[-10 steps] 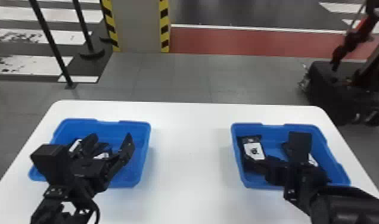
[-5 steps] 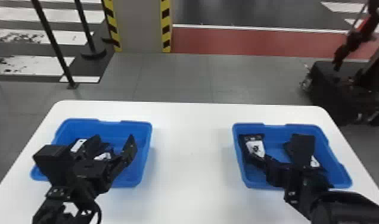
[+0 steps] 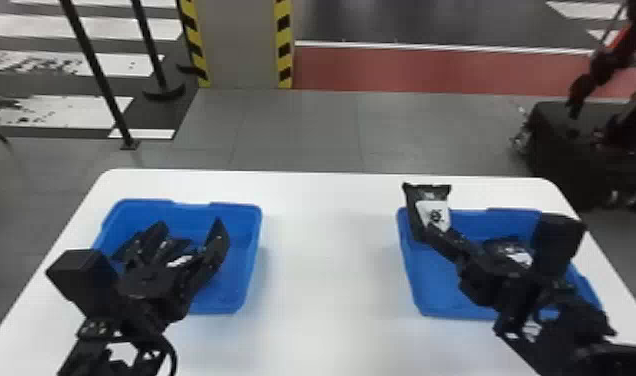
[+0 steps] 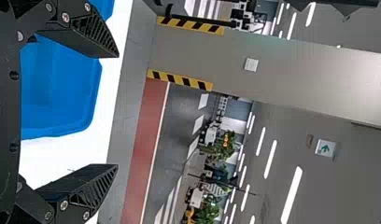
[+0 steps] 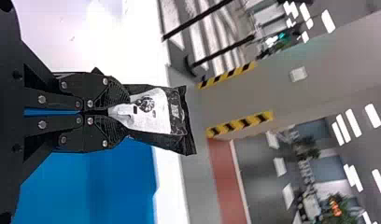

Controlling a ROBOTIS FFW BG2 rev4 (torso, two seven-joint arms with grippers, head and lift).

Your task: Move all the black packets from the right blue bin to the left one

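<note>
Black and glossy, with a white label, the packet (image 3: pixel 433 210) I'm working on has just come up out of the right blue bin (image 3: pixel 488 218). Half a second ago it was lying down inside, by the left wall; now it is raised over that bin's far left corner, its top reaching past the rim. That tells me the grasp has taken, so I judge the pick done and the carry about to begin.

The packet's long axis runs in line with the fingers, away from my right pincer (image 5: pixel 121 112), its free end pointing up and towards the far side. The label faces back at my head camera. The right pincer is pressed together on the near, lower end, so I'd expect the free end to sway if I swing fast.

Next it wants a leftward move across the white surface (image 3: pixel 327 280) to the left blue bin (image 3: pixel 234 210), high enough to clear both rims. My left pincer (image 3: pixel 188 229) sits over that bin with its fingers spread and empty, so I need to keep the two arms from meeting there. Another packet (image 3: pixel 518 255) lies in the right bin, so at least one more trip remains.
</note>
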